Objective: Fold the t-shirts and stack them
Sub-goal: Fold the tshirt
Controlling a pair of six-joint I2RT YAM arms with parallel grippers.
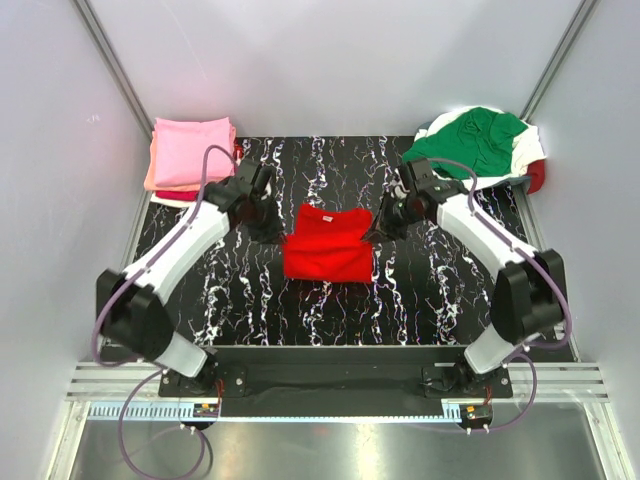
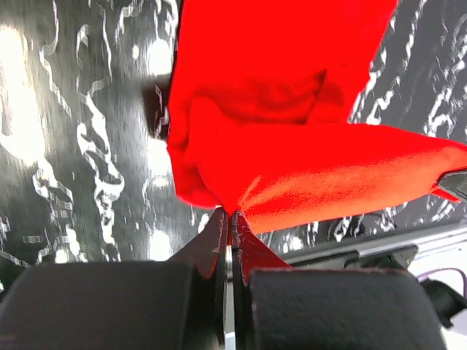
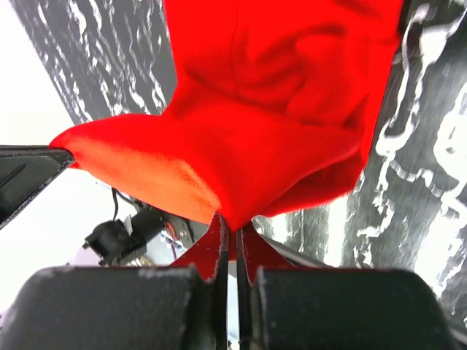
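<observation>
The left gripper (image 2: pixel 232 216) is pinching a corner of the bright red t-shirt (image 2: pixel 292 146), whose cloth is hanging bunched just ahead of the closed jaws above the black, white-veined worktop (image 2: pixel 80 168).

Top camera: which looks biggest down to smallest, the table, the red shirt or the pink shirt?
Biggest: table.
Then red shirt and pink shirt. They look nearly the same size, too close to rank.

Overhead cam; wrist cams close, same tee (image 1: pixel 327 246)
</observation>
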